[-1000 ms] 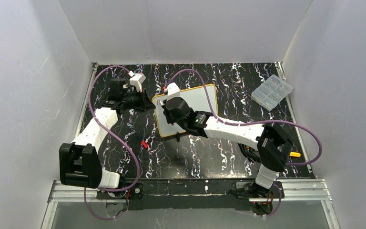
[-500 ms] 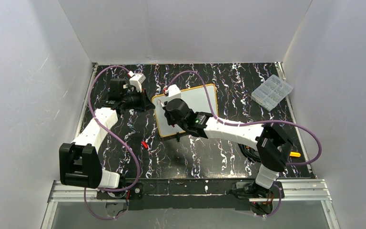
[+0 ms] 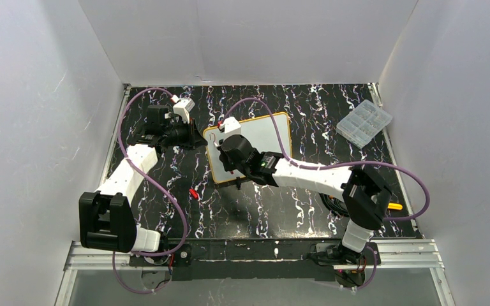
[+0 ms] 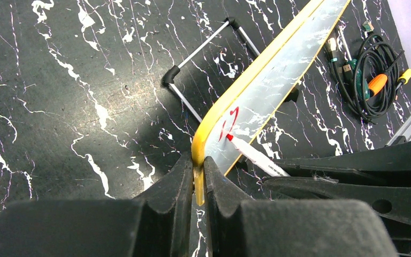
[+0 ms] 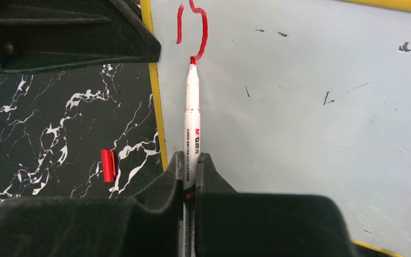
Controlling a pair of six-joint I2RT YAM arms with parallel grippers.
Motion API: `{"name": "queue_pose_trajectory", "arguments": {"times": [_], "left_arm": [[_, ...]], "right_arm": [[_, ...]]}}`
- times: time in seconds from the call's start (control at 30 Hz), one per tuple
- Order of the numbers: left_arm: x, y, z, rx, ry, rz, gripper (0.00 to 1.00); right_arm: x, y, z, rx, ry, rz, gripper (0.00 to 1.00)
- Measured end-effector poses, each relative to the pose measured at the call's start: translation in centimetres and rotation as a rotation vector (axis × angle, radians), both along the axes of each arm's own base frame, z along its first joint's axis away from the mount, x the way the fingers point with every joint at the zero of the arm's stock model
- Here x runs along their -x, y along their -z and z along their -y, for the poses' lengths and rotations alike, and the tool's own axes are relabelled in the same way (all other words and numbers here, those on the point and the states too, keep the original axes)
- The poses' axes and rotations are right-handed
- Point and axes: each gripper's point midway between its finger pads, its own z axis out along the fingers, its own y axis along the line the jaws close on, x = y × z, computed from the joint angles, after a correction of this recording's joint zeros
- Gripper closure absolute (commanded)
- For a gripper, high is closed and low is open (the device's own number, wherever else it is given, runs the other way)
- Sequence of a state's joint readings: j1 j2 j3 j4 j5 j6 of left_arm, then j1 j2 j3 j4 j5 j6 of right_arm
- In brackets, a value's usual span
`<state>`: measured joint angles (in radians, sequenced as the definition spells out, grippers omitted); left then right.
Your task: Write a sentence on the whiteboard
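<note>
The right jaws are clamped shut on a white marker (image 5: 192,115). It sticks straight out ahead of them, its red tip pressed to the whiteboard (image 5: 299,134). Right at that tip is all there is of the sentence (image 5: 199,27): a short stroke and a hooked curve, the start of a first letter, close to the board's left edge.

Just left of the marker tip, the left jaws are pinched closed on the yellow frame (image 4: 257,69) at the board's corner. From them the board runs away ahead and to the right, seemingly tilted up off the bench (image 4: 59,107), with a wire stand (image 4: 195,56) beside it. Down to the left of the right jaws, a red cap (image 5: 107,165) lies on the bench.

I'd worry about pressure. The board appears to be steadied by that one corner pinch, so a heavy stroke could swing it and smear the line. The marker could also slide back through its jaws. With both sets of jaws so near each other, a wide leftward stroke might knock them together.
</note>
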<state>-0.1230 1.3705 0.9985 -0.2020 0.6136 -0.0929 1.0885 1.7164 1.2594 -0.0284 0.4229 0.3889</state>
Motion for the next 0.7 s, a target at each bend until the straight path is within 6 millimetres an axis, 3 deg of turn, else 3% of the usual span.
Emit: {"name": "queue_pose_trajectory", "arguments": {"times": [0.7], "left_arm": [[-0.04,0.09,-0.13,-0.007,-0.004,0.003,1.00]], "right_arm": [[0.06,0.46,-0.73,0.010,-0.020,0.005,0.99]]}}
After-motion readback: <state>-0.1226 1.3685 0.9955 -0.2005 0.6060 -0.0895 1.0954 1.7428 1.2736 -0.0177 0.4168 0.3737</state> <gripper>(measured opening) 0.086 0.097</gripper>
